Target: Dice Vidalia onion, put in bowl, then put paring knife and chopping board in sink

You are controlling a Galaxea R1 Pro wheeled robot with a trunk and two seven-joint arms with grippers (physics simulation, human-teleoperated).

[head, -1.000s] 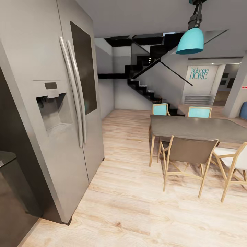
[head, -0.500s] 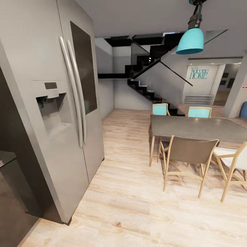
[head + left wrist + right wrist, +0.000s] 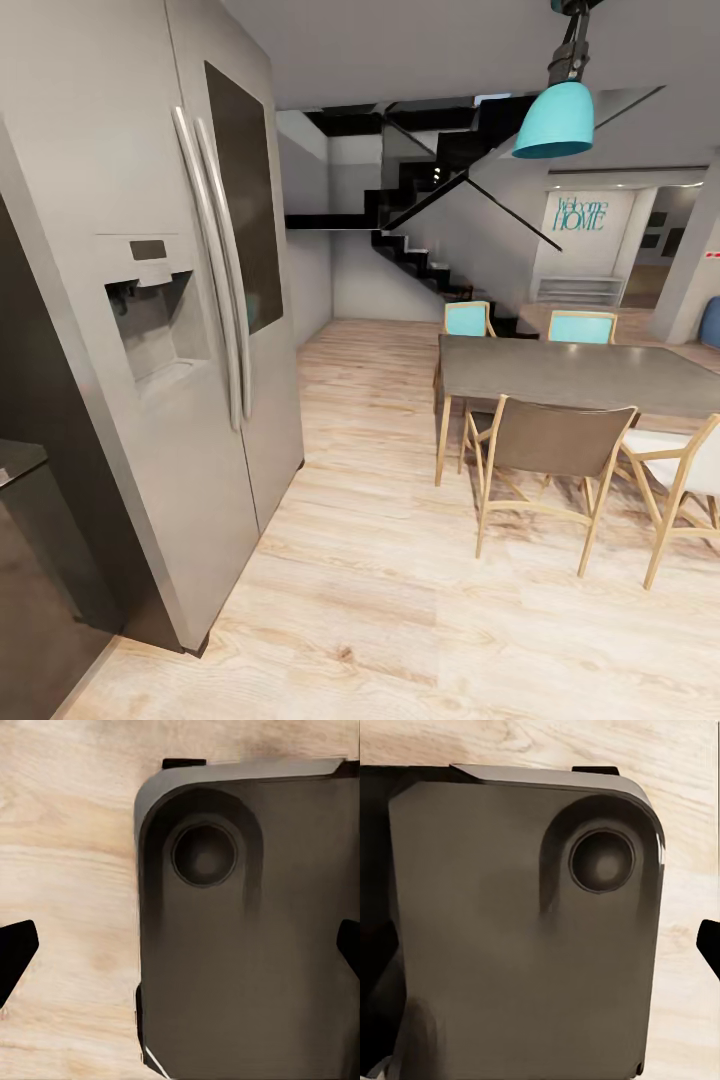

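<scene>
Head view looked past a tall steel refrigerator (image 3: 170, 300) toward a grey dining table (image 3: 580, 375) with wooden chairs (image 3: 550, 450), a teal pendant lamp (image 3: 556, 118) and a dark staircase (image 3: 420, 220); no task item appeared. Left wrist view showed the left gripper (image 3: 180, 952) with dark fingertips (image 3: 15, 949) spread wide, holding nothing, above the robot's dark base (image 3: 240, 945) and plank floor (image 3: 67, 870). Right wrist view showed both right fingertips (image 3: 709, 945) at the side edges, so that claw was spread wide.
</scene>
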